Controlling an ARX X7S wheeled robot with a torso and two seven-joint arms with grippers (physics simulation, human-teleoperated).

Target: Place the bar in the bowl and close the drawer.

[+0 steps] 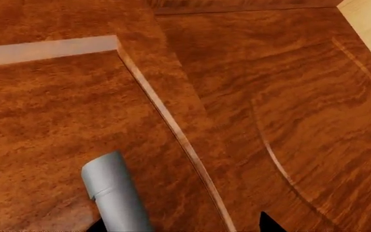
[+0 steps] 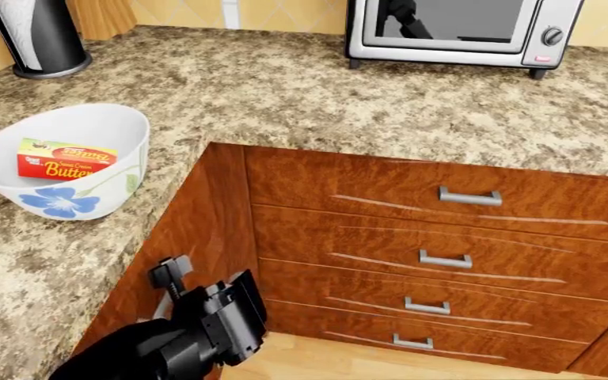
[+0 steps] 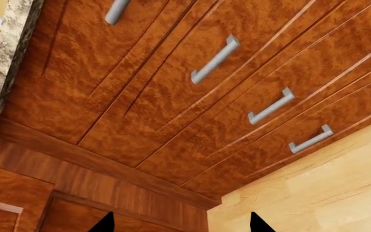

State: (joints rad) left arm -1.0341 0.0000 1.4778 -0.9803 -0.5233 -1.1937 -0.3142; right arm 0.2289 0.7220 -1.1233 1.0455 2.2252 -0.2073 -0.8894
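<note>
One butter bar (image 2: 66, 159) lies in the flowered bowl (image 2: 101, 186) as the left gripper (image 2: 169, 273), grip unclear, hovers by shut drawers (image 2: 431, 229).

Head camera is looking down over the counter (image 2: 336, 95) and drawers (image 2: 431, 237); right wrist camera is sharing them; left wrist camera is facing wood closely.

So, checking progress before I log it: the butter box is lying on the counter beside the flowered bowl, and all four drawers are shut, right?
Not quite. The head view shows the butter box lying inside the flowered bowl, not beside it on the counter. The rest holds: all four drawers there look shut.
</note>
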